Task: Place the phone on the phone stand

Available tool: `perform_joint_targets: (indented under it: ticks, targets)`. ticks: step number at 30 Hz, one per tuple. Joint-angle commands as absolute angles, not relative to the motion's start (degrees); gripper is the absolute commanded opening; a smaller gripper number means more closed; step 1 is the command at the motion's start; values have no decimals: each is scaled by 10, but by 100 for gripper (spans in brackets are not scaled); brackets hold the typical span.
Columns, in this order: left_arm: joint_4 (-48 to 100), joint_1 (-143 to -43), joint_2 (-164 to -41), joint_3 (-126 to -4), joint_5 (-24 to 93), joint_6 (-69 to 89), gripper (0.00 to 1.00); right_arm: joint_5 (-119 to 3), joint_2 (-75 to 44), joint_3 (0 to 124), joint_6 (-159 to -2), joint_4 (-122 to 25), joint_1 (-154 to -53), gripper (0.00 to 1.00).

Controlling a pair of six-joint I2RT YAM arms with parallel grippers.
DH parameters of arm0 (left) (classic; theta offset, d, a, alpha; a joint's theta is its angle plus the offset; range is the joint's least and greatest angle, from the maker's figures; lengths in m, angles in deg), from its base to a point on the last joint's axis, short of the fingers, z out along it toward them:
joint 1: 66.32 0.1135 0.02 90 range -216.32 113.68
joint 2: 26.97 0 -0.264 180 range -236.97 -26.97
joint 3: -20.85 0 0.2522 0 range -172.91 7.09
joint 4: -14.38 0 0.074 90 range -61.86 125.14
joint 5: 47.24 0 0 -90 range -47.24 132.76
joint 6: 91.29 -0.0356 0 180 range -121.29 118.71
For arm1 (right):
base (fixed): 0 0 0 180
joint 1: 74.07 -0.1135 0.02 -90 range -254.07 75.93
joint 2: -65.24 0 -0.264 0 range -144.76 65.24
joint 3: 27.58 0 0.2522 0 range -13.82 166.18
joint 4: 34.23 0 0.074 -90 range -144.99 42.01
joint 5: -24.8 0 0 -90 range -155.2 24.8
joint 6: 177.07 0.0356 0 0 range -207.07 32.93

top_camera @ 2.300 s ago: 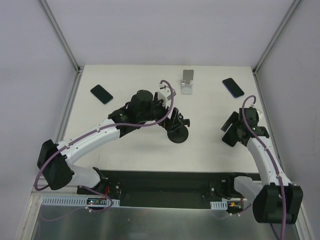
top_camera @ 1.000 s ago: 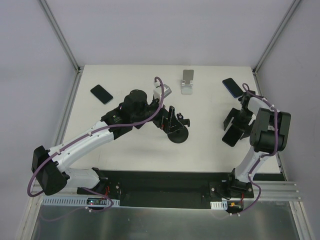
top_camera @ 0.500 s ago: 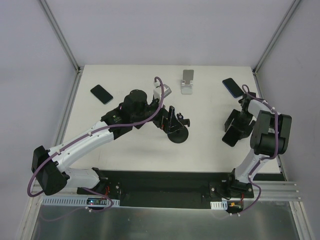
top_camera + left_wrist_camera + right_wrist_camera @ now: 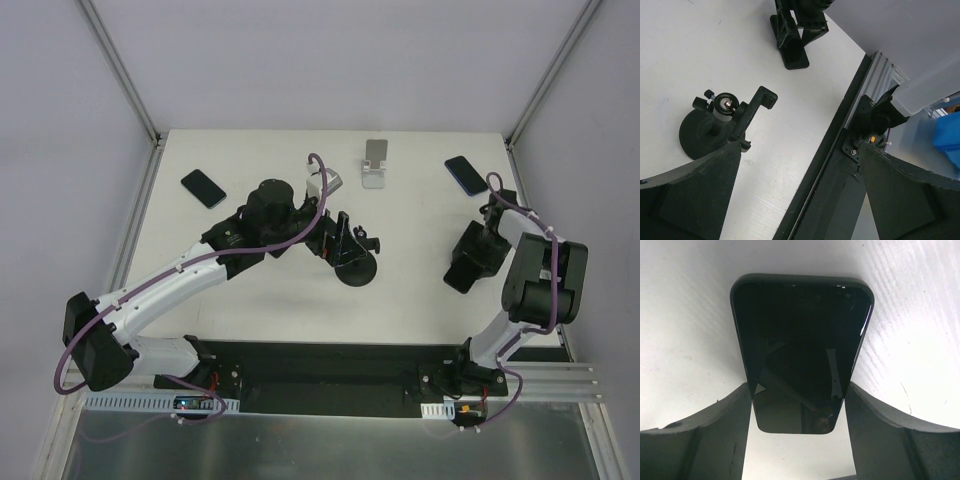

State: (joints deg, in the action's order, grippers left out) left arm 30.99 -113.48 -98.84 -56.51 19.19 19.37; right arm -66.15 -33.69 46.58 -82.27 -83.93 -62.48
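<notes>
Now the fingers (image 4: 705,440) of my right gripper (image 4: 797,390) sit closed against both long edges of the phone (image 4: 800,340), which lies flat on the white table (image 4: 685,330) at its far right. My left gripper (image 4: 800,147) hangs spread wide near the black phone stand (image 4: 715,125), mid-table.
</notes>
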Motion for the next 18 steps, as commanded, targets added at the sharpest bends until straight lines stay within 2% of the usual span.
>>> perform_joint_targets:
  ticks: [1,18]
  targets:
    - [299,-1134,-966,-580,200,199,99,-531,-293,406,-784,-732,-647,32]
    - [311,-1134,-957,-583,234,180,99,-520,-115,288,-777,-598,-711,8]
